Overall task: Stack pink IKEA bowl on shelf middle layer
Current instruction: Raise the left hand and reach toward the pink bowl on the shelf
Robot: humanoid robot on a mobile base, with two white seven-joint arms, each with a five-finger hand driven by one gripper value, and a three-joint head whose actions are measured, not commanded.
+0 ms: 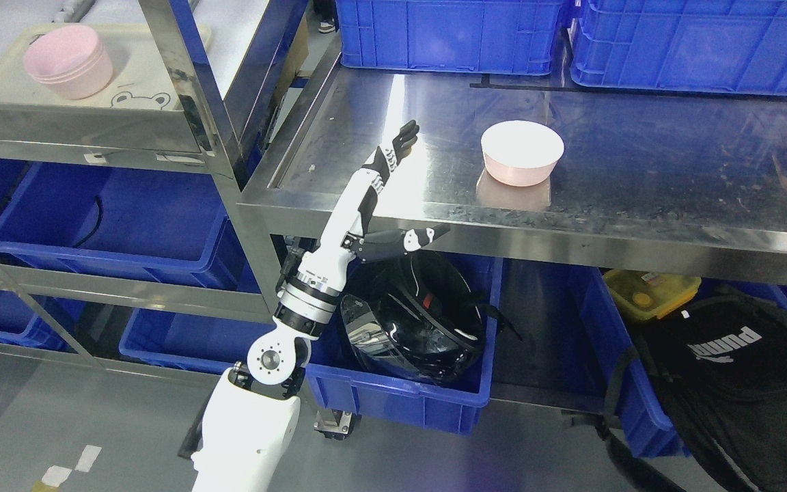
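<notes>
In the head view, the left hand [383, 181] is seen raised over the near edge of the steel shelf [639, 164], its fingers [404, 137] stretched out straight, its thumb [424, 237] splayed sideways, and nothing held. The right hand is not shown. The pink bowl [522, 152] is placed upright on that shelf, to the right of the hand and well apart from it, with bare metal between. From here, the bowl could be pushed along the slick surface rather than grasped if it were met by extended fingertips, since little friction is likely offered by polished steel. The shelf's front lip could also be struck by the forearm if the reach were made low. The bowl is seen as pale pink outside, nearly white inside under the lighting, round, smooth-walled and empty, mirrored faintly in the metal. A stack of pink bowls [69, 61] is found on a tray [154, 89] on the neighbouring rack at upper left.
</notes>
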